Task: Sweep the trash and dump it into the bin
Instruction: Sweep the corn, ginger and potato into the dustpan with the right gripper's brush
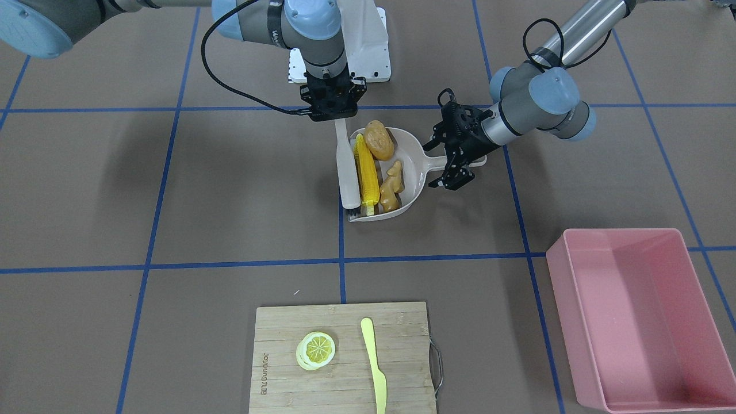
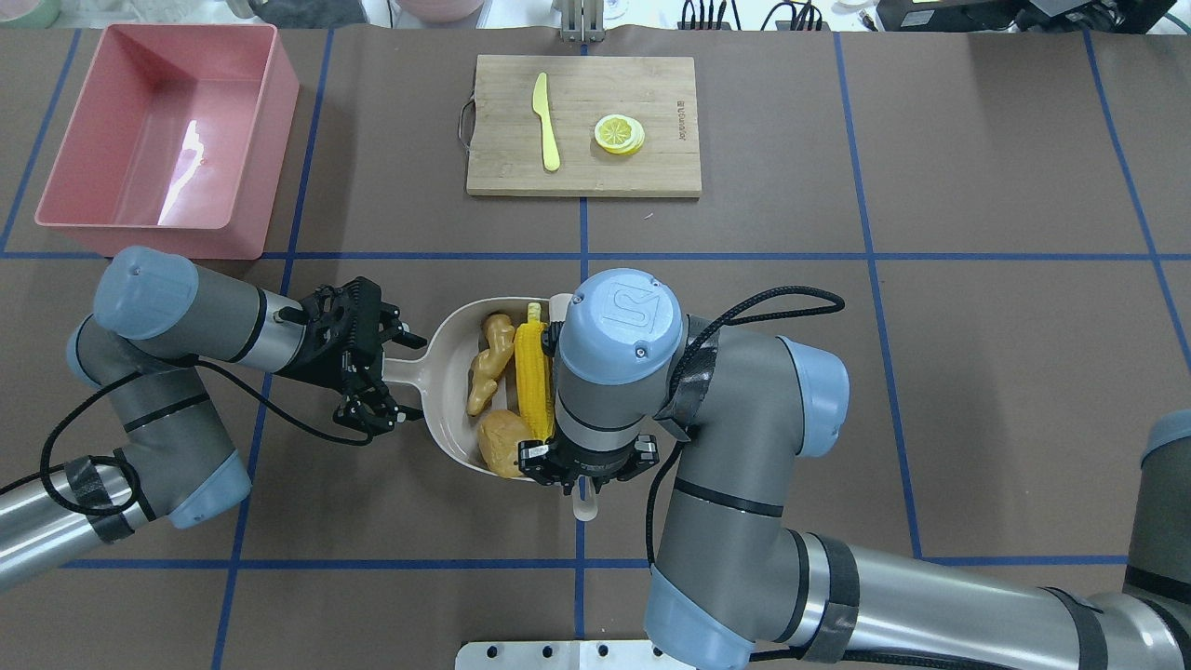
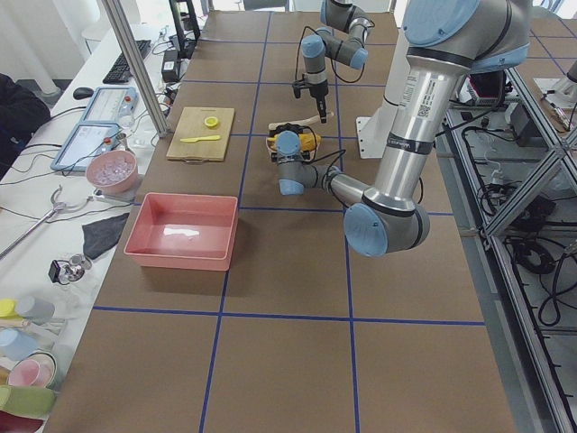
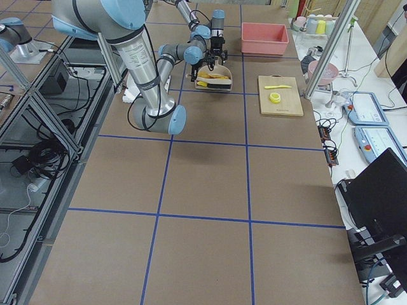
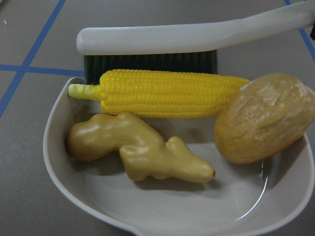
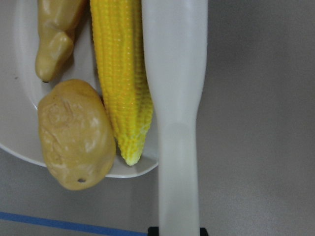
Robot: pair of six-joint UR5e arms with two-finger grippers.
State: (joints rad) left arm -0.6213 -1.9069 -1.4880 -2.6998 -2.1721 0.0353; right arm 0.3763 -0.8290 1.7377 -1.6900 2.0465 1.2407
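- The yellow corn cob (image 1: pixel 366 175) lay lengthwise just inside the open mouth of the beige dustpan (image 1: pixel 415 155), near the centre of the front-facing view.
- The brown potato (image 1: pixel 379 140) sat at the upper end of the pan in that view, close beside one end of the corn.
- The tan ginger root (image 1: pixel 393 186) lay below the potato, alongside the corn and deeper in the pan.
- The dustpan rested on the brown worktop (image 1: pixel 230 201), its handle pointing towards the frame's right.
- A white brush (image 1: pixel 347 172) with dark bristles stood across the pan's mouth, parallel to the corn and against it.
- The right gripper (image 1: pixel 336 115), upper centre of the frame, was clamped on the brush's handle.
- The left gripper (image 1: pixel 457 164), right of the pan, had its jaws on either side of the dustpan handle; they were open and did not pinch it.
- The pink bin (image 1: pixel 575 305) stood at the lower right, well apart from the dustpan.
- A wooden cutting board (image 1: pixel 345 391) lay at the bottom centre, carrying a lemon slice (image 1: pixel 315 349) and a pale yellow knife (image 1: pixel 374 365).
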